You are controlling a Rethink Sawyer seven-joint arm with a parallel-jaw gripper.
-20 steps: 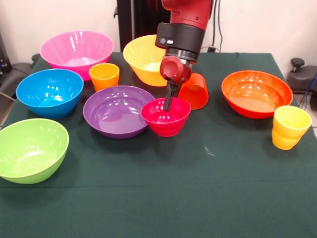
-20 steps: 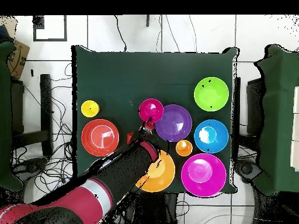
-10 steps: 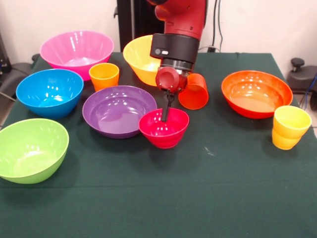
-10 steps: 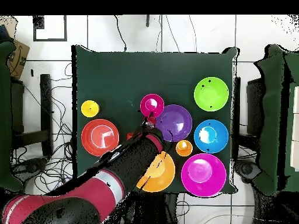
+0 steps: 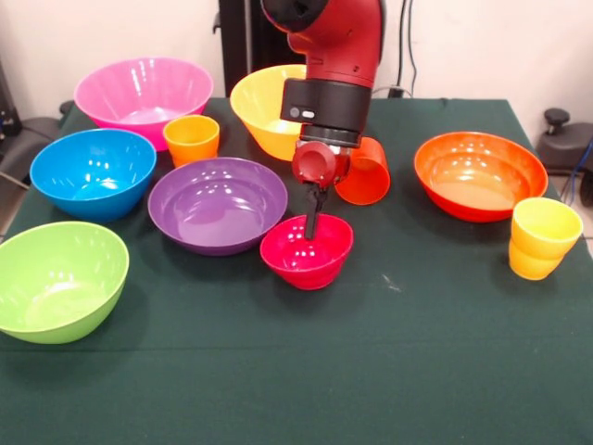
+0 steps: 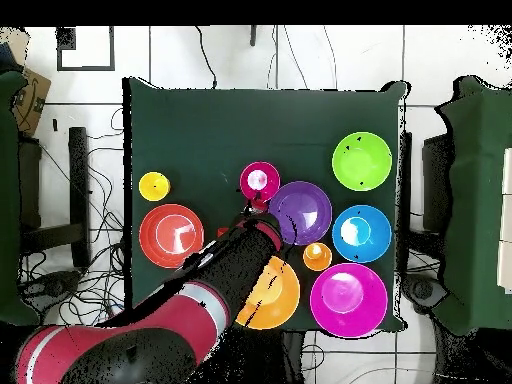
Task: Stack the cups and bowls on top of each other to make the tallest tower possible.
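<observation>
Bowls lie unstacked across the green table (image 5: 306, 371), left to right: green bowl (image 5: 57, 280), blue bowl (image 5: 92, 172), pink bowl (image 5: 143, 91), purple bowl (image 5: 218, 204) and small magenta bowl (image 5: 307, 251), where the gripper (image 5: 312, 222) reaches inside; whether its jaws grip the rim cannot be told. Judged from this, no tower exists yet, and a firm hold must precede lifting. Close behind lies a tipped red-orange cup (image 5: 366, 172); the orange-red bowl (image 5: 480, 173) and yellow cup (image 5: 543, 236) sit well right.
</observation>
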